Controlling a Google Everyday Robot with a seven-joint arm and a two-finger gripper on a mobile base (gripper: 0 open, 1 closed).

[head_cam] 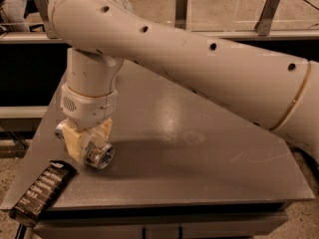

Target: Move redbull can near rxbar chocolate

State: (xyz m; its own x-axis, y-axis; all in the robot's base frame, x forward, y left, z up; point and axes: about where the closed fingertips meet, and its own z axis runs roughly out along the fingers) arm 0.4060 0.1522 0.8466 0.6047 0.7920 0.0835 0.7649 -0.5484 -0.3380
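The redbull can is a slim silver can lying on its side, its round shiny end facing me. My gripper is opening to let go of it, its cream fingers around the can's body, low over the left part of the grey table. The rxbar chocolate is a flat black bar with pale lettering at the table's front left corner, partly over the edge. The can lies a short way up and right of the bar, apart from it.
My thick cream arm crosses the view from the right edge to the upper left. Behind the table runs a floor with metal rail posts. A dark gap lies left of the table.
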